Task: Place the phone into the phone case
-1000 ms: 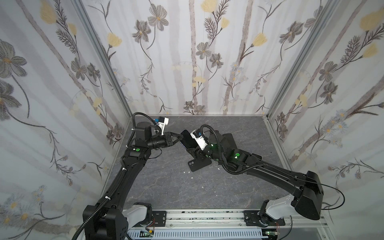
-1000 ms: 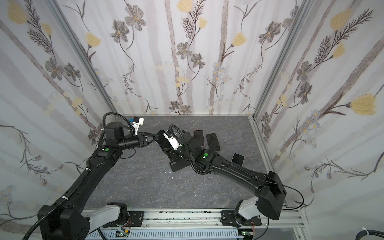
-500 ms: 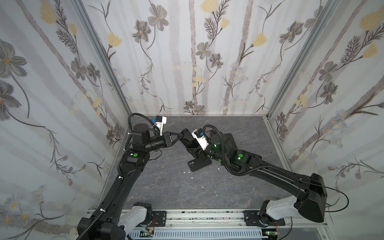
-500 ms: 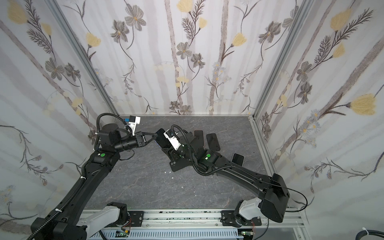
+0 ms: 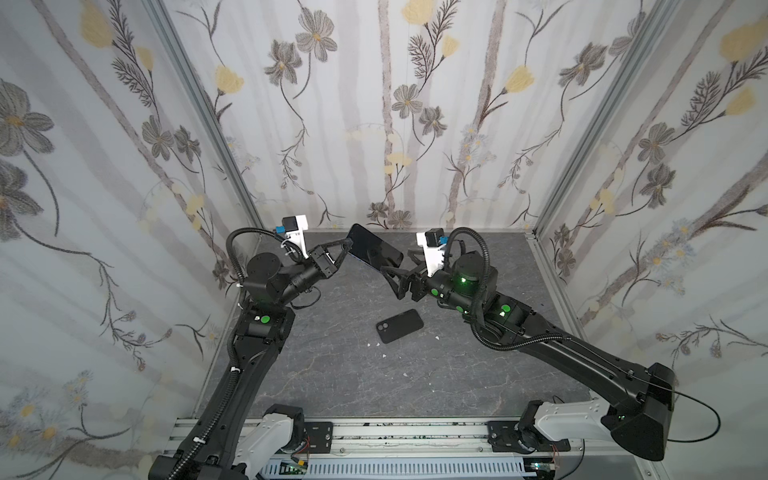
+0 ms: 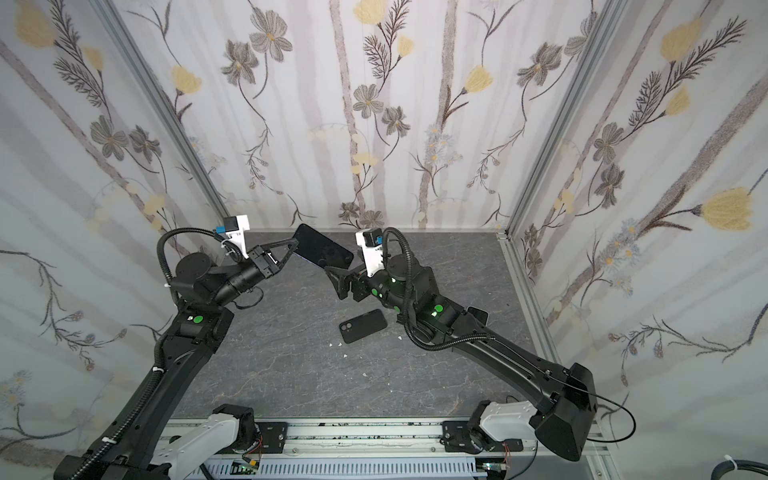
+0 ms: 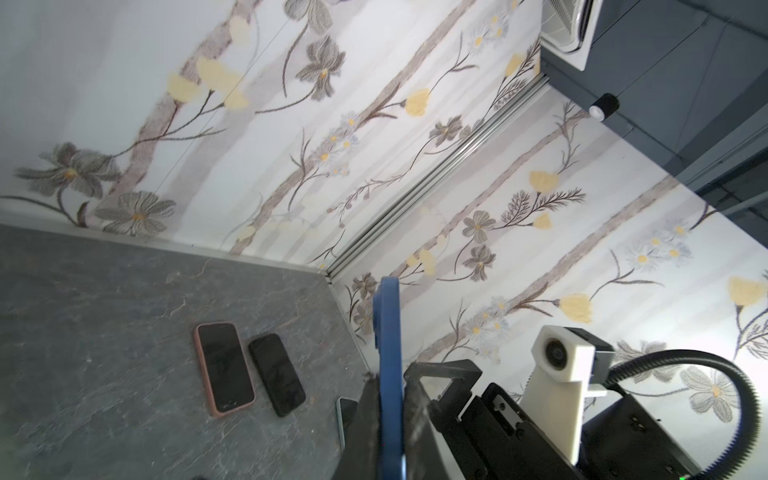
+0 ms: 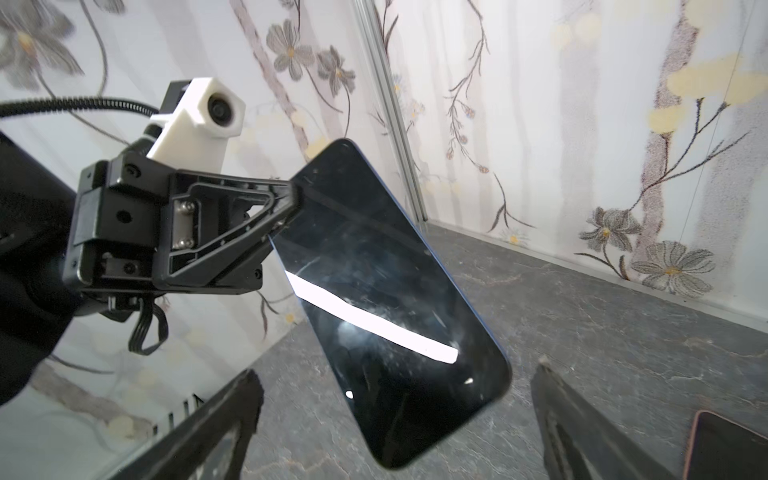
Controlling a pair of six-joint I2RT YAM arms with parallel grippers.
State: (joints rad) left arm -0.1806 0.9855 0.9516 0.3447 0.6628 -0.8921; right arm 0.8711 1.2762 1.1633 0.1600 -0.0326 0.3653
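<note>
Where the grey tabletop (image 5: 332, 382) spreads out from the front rail, the black phone case (image 5: 400, 326) lies flat and slightly askew near the middle, its camera cut-out toward the left. No gripper touches it. Small white flecks dot the surface just beside it.

Farther back and raised above the table, the left gripper (image 5: 345, 246) has its jaws pinched tight on one corner of the phone (image 5: 375, 250). The phone hangs in the air, tilted, with its dark glass screen facing the right wrist camera, and its blue edge shows in the left wrist view (image 7: 388, 374).

The right gripper (image 8: 397, 370) stands with its jaws spread wide. The free end of the phone sits between the fingers (image 8: 245, 399), with a gap on each side.

Beyond them, near the back wall, a pink-cased phone (image 7: 224, 370) and a black phone (image 7: 276, 374) lie side by side on the table.
</note>
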